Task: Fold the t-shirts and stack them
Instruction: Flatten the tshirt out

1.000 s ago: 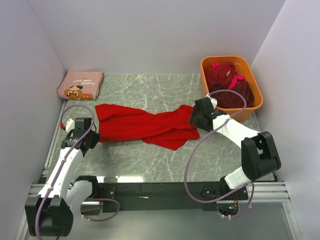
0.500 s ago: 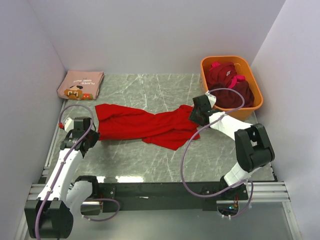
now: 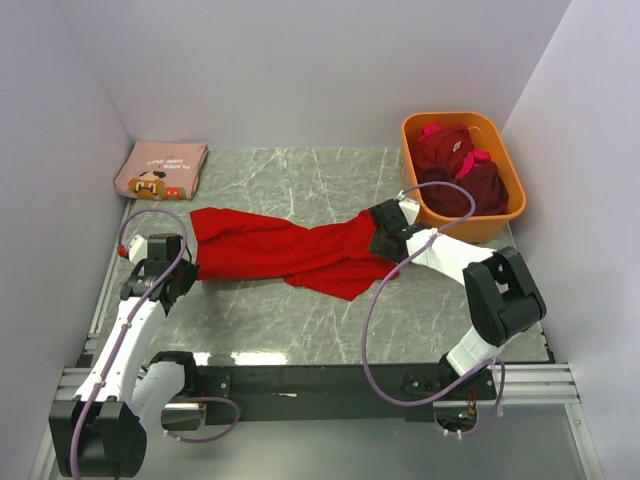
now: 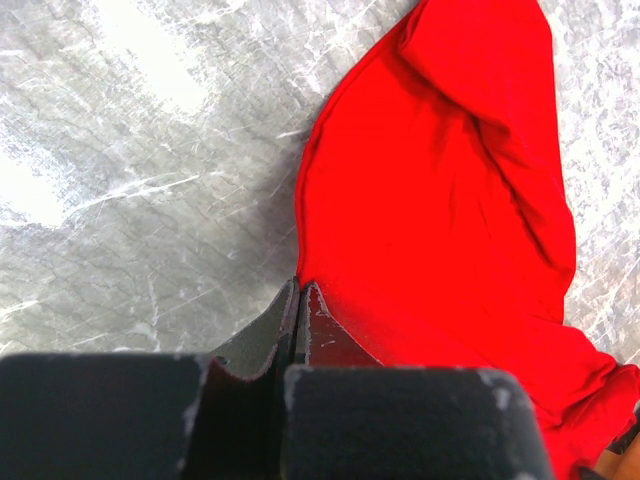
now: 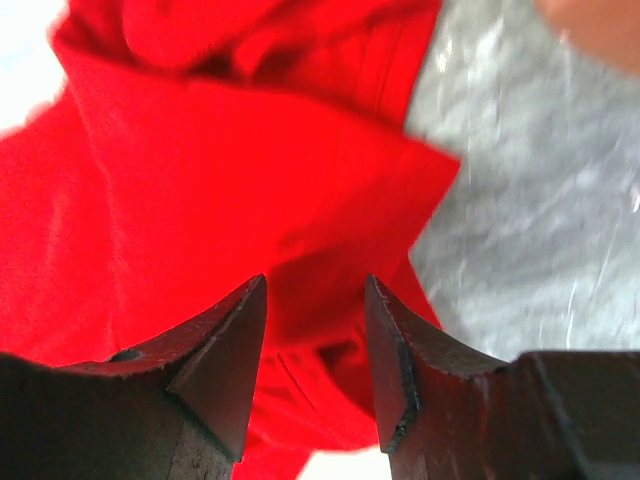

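The bright red t-shirt [image 3: 290, 250] lies crumpled and stretched across the table's middle. My left gripper [image 3: 188, 272] is at its left end. In the left wrist view the jaws [image 4: 298, 290] are pressed together with the red cloth's edge [image 4: 440, 200] at their tip. My right gripper [image 3: 380, 238] is open over the shirt's right end, its fingers astride a fold of red cloth [image 5: 230, 160] in the right wrist view [image 5: 315, 285]. Dark maroon t-shirts with pink trim [image 3: 460, 175] are heaped in the tub. A dusty-pink printed t-shirt [image 3: 160, 168] lies folded at the back left.
The orange plastic tub [image 3: 450, 118] stands at the back right, close behind my right gripper; its edge shows in the right wrist view [image 5: 600, 25]. White walls close the table on the left, back and right. Grey marble table [image 3: 300, 320] shows in front of the shirt.
My right gripper has moved slightly left over the red shirt's right end. The left arm and the shirt have hardly moved.
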Tool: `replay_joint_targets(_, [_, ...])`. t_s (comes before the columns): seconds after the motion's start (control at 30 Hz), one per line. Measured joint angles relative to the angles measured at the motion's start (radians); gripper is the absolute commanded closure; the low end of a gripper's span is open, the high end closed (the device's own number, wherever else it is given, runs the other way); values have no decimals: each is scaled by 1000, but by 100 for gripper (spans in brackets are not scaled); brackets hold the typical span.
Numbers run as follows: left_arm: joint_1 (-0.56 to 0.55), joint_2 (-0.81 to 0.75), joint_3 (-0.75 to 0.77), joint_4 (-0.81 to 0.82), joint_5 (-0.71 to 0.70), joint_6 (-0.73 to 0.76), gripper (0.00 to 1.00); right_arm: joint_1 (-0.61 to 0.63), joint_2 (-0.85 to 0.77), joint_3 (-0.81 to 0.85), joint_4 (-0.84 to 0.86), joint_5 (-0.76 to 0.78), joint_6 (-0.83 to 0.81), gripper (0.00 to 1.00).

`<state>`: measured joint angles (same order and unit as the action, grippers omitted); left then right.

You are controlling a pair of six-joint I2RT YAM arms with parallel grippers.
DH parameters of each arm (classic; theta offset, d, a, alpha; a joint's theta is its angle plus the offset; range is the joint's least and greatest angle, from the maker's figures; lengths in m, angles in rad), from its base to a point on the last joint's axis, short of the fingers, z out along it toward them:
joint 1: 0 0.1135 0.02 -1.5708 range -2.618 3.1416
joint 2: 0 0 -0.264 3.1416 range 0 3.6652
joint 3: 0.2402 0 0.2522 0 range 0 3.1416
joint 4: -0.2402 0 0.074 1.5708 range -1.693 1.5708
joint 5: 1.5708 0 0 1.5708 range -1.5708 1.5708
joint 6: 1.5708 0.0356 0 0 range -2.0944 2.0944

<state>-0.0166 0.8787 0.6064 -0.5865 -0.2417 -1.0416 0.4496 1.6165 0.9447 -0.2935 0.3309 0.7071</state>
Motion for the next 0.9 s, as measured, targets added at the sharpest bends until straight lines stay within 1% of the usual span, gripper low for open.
replay_joint_targets(0.13, [0,-12,0,0,0,0,99,16,6,-4,-34,-12,22,49])
replay_joint_targets(0.4, [0,-31,-2,6,0,0,99,22,36,-10,-32,-10,63,49])
replay_joint_targets(0.5, [0,-31,-3,6,0,0,99,22,43,-10,-25,-5,68,51])
replay_joint_targets(0.53, [0,-31,-3,6,0,0,99,22,43,-10,-23,-1,69,55])
replay_joint_targets(0.6, [0,-31,-4,6,0,0,99,22,44,-10,-10,5,70,59])
replay_joint_targets(0.63, [0,-31,-5,6,0,0,99,22,45,-10,-2,6,71,65])
replay_joint_targets(0.7, [0,-31,-5,6,0,0,99,20,53,-10,17,9,72,68])
replay_joint_targets(0.73, [0,-31,-5,6,-1,0,99,18,57,-10,24,9,72,77])
replay_joint_targets(0.8, [0,-31,-5,6,-1,0,99,16,69,-10,37,9,65,88])
replay_joint_targets(0.83, [0,-31,-5,6,-1,0,99,15,73,-10,42,8,61,96])
replay_joint_targets(0.87, [0,-31,-5,6,-2,0,99,14,74,-10,48,9,58,100])
replay_joint_targets(0.9, [0,-31,-5,6,-2,0,99,14,74,-10,54,9,56,100])
